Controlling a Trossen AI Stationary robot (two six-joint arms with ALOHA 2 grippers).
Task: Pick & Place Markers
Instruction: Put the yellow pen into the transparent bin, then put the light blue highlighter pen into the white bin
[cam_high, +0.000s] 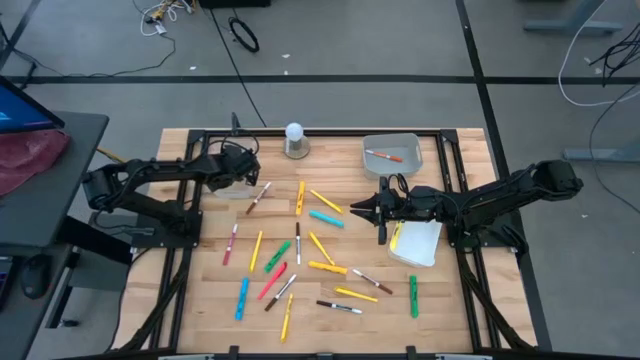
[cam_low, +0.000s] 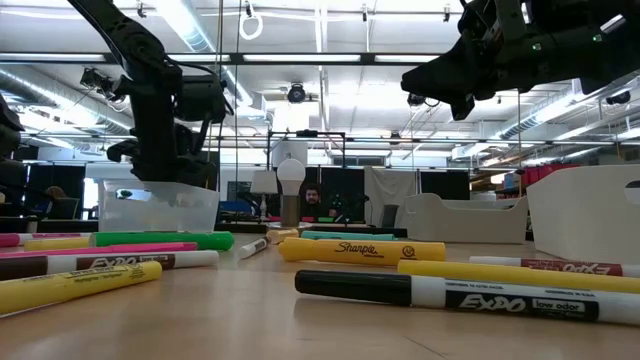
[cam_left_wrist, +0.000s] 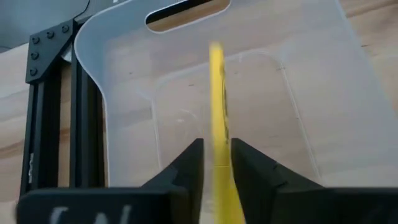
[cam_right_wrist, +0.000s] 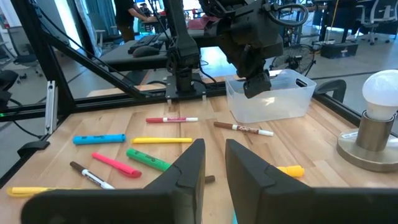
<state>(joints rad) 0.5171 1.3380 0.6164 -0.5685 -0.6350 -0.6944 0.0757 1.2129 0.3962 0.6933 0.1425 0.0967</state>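
Yellow marker sits between the left gripper fingers, which stand slightly apart — whether they pinch it I can't tell. Thin, yellow, blurred. It's over a clear bin at approx 10 o'clock on the table. Right gripper, near centre, holds nothing — fingers slightly apart above scattered markers.

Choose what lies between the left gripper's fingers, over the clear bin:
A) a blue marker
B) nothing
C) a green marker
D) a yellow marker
D: in the left wrist view, a yellow marker runs between the left gripper's fingers above the clear bin.
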